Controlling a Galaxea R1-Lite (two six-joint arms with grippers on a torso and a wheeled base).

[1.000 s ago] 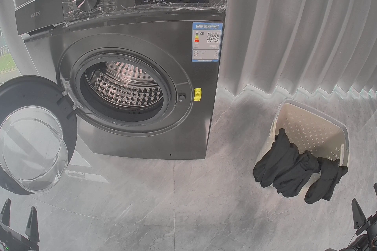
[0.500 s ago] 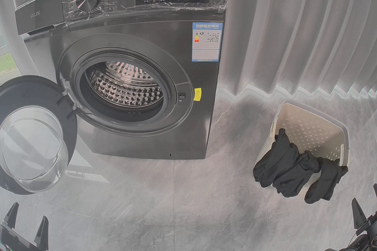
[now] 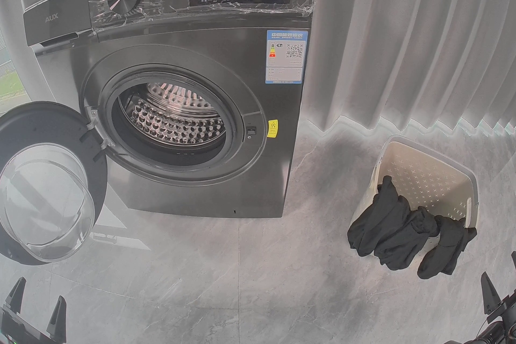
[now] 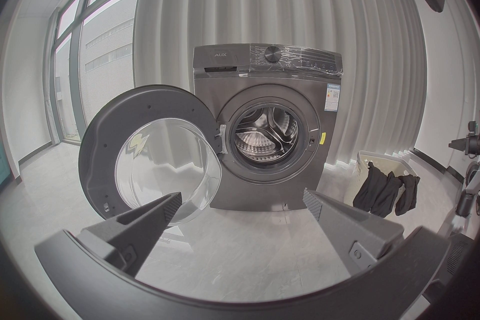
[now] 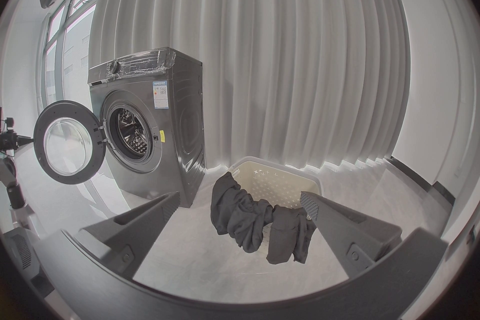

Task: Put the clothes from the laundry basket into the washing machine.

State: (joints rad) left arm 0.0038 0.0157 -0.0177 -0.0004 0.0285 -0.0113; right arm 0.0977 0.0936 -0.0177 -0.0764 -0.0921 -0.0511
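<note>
Since the dark grey front-loading washing machine has its round glass-windowed door swung wide to the robot's left and the perforated steel drum shows no fabric inside, nothing looks loaded yet. All the black clothes are w/ the cream perforated plastic laundry basket, which stands on the grey tiled floor to the machine's right, near the pale pleated curtain. What look like three dark bundles drape over its near rim and hang down outside.

Left gripper hangs low near the open door, fingers spread apart, holding nothing. Right gripper faces the basket, near but not touching, fingers likewise spread, empty.

My read: door-opening is done; every pick, carry & drop into the drum is left, i.e. the task is at its start.
</note>
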